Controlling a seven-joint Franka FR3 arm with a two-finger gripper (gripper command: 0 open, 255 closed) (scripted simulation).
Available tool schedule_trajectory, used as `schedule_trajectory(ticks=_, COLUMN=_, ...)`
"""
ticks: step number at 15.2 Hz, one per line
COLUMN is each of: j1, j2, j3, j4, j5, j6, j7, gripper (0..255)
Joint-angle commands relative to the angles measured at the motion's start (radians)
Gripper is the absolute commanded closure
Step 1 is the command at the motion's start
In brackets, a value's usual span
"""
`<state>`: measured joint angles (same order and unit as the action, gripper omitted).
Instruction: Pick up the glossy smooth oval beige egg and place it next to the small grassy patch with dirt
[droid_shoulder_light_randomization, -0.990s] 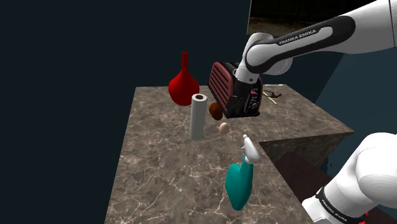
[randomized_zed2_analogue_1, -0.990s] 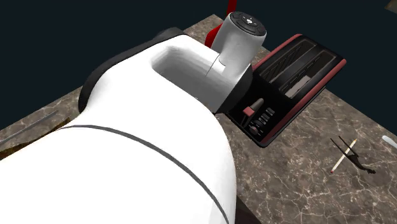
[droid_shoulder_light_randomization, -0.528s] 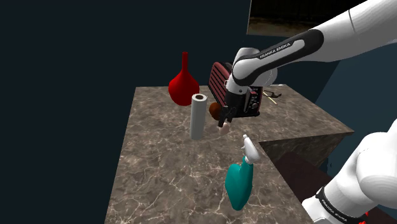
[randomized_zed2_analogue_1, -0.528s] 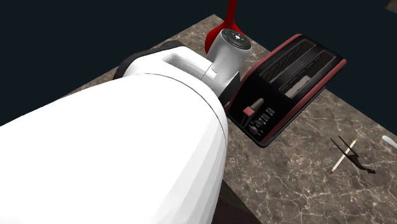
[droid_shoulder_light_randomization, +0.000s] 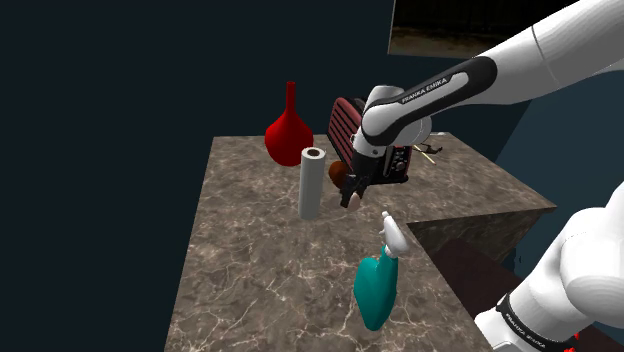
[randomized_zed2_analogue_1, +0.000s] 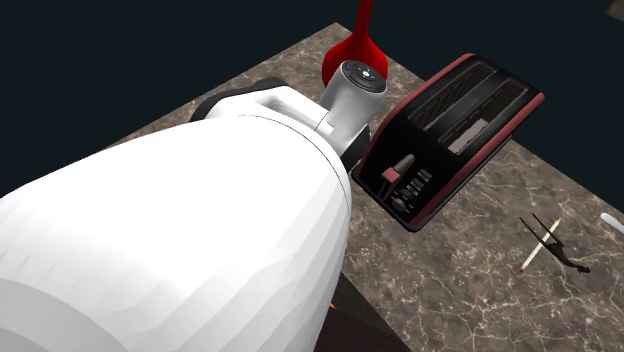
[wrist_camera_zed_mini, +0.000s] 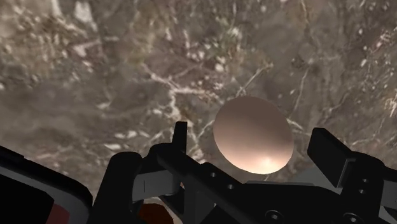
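The beige egg (wrist_camera_zed_mini: 251, 127) lies on the brown marble tabletop (wrist_camera_zed_mini: 127, 70). In the wrist view it sits between my two black fingers (wrist_camera_zed_mini: 180, 137), which stand apart and do not visibly touch it. My gripper (wrist_camera_zed_mini: 254, 145) is open around it. In the shoulder view the gripper (droid_shoulder_light_randomization: 350, 195) hangs low over the table just right of the white cylinder (droid_shoulder_light_randomization: 311, 183), and the hand covers the egg. A brown rounded lump (droid_shoulder_light_randomization: 338, 175), perhaps the dirt patch, sits right behind the gripper, next to the toaster.
A dark red toaster (randomized_zed2_analogue_1: 450, 130) stands behind the hand, and a red long-necked vase (droid_shoulder_light_randomization: 288, 130) at the back. A teal spray bottle (droid_shoulder_light_randomization: 378, 285) stands nearer the front. Thin sticks (randomized_zed2_analogue_1: 540, 245) lie beyond the toaster. The tabletop (droid_shoulder_light_randomization: 250, 260) drops off at the shoulder view's right.
The arm has swung to the shoulder view's left and lowered. The gripper now sits down over the egg, which was in plain sight on the table a second ago.
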<state>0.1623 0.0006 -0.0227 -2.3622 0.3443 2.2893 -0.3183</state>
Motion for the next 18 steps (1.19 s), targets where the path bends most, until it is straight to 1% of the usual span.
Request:
schedule_trajectory(ticks=1, j1=0.000, j2=0.000, j3=0.000, j4=0.000, j5=0.000, j6=0.001, j7=0.000, gripper=0)
schedule_trajectory(ticks=3, j1=0.000, j2=0.000, j3=0.000, j4=0.000, j5=0.000, j6=0.001, j7=0.000, gripper=0)
schedule_trajectory(ticks=4, j1=0.000, j2=0.000, j3=0.000, j4=0.000, j5=0.000, j6=0.001, j7=0.000, gripper=255)
schedule_trajectory(ticks=13, j1=0.000, j2=0.000, j3=0.000, j4=0.000, j5=0.000, j6=0.001, j7=0.000, gripper=255)
schedule_trajectory(ticks=18, j1=-0.002, j2=-0.044, j3=-0.002, j4=0.022, j5=-0.020, j6=-0.063, j7=0.025, gripper=255)
